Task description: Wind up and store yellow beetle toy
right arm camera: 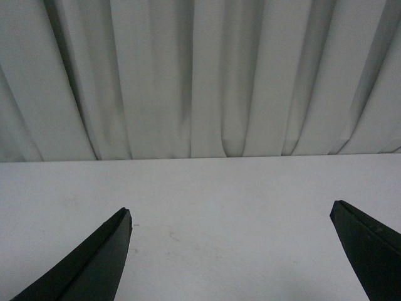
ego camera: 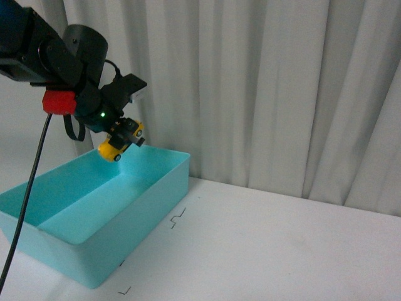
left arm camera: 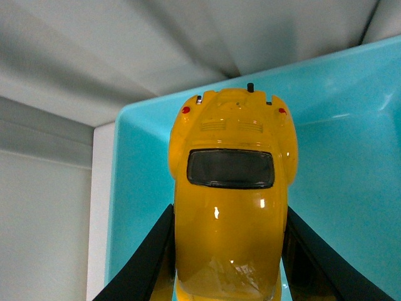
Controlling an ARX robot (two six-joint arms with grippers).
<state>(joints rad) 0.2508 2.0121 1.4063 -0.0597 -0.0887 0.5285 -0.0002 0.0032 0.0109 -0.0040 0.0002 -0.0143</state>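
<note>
In the front view the left arm reaches in from 10 o'clock, and its left end effector point(ego camera: 128, 133) is clamped on the yellow beetle toy point(ego camera: 115, 149), which hangs in the air, clear of everything below. The toy is tilted, its lower end pointing toward 7 o'clock, and it sits above the far part of the turquoise bin point(ego camera: 148, 216), close to the back wall. The bin stands on the white surface point(ego camera: 282, 251) at about 8 o'clock of the front view, open at the top, with its near corner at the lower edge of the picture. The left wrist view shows the toy's glossy roof, a dark window and two small red lights, with a black finger point(left arm camera: 145, 263) pressed against each flank and the bin's floor and corner behind it. A red band point(ego camera: 59, 101) wraps the left arm, a green light point(ego camera: 101, 115) glows just beside it, and a black cable point(ego camera: 28, 194) hangs down toward 7 o'clock. Small black marks point(ego camera: 178, 218) lie on the surface just beside the bin at its 3 o'clock side. The right end effector point(right arm camera: 230, 207) shows only in its own wrist view, fingers spread wide apart with nothing between them, over bare surface. A pale pleated curtain point(ego camera: 263, 88) closes off the back from 12 to 3 o'clock.
</note>
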